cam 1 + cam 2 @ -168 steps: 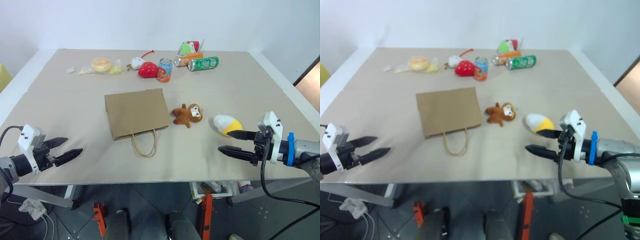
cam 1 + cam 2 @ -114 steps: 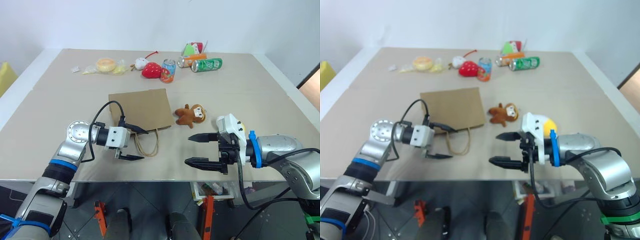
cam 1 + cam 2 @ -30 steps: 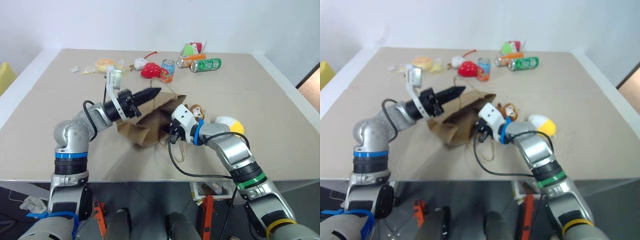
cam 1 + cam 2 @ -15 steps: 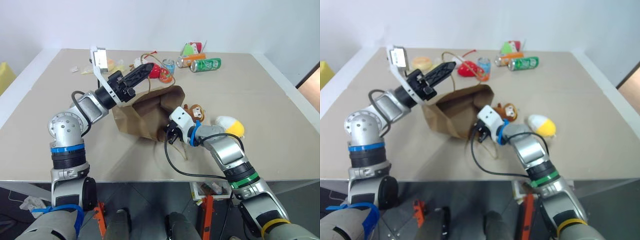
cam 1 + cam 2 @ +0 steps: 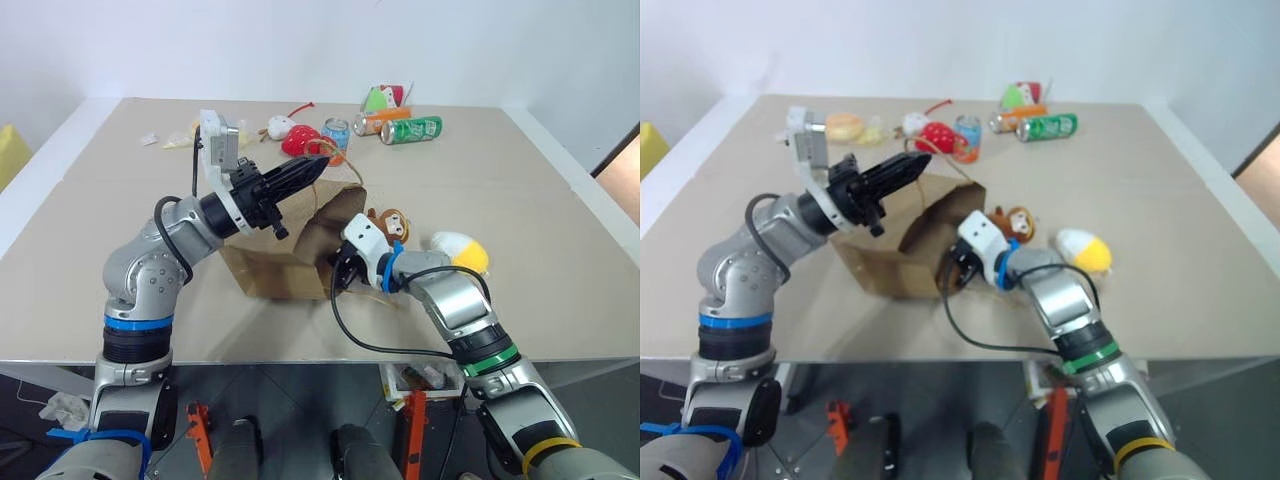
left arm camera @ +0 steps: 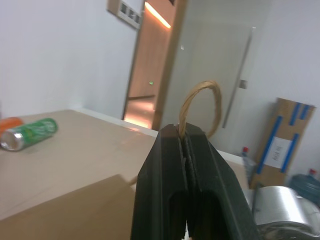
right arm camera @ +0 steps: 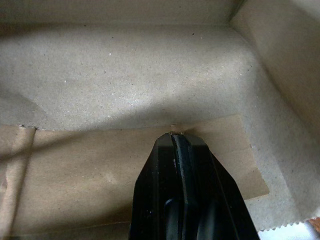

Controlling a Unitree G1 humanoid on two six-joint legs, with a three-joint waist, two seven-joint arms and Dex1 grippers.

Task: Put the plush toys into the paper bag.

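The brown paper bag lies on its side on the table with its mouth held open towards the right. My left gripper is raised above it, shut on the upper cord handle, which loops out past the fingertips. Low at the mouth, my right gripper is shut on the bag's lower rim, and the right wrist view looks into the bag's bare inside. The brown monkey plush lies just right of the mouth. Farther right lies the white-and-yellow egg plush.
Along the table's far side lie a red strawberry plush, a small white toy with a red cord, a standing can, a green can and an orange can on their sides, and a wrapped doughnut.
My left gripper lifted the upper handle, then rolled and settled a little lower. The bag's mouth has opened from a slumped fold. The right gripper moved to the bag and shut on its lower rim.
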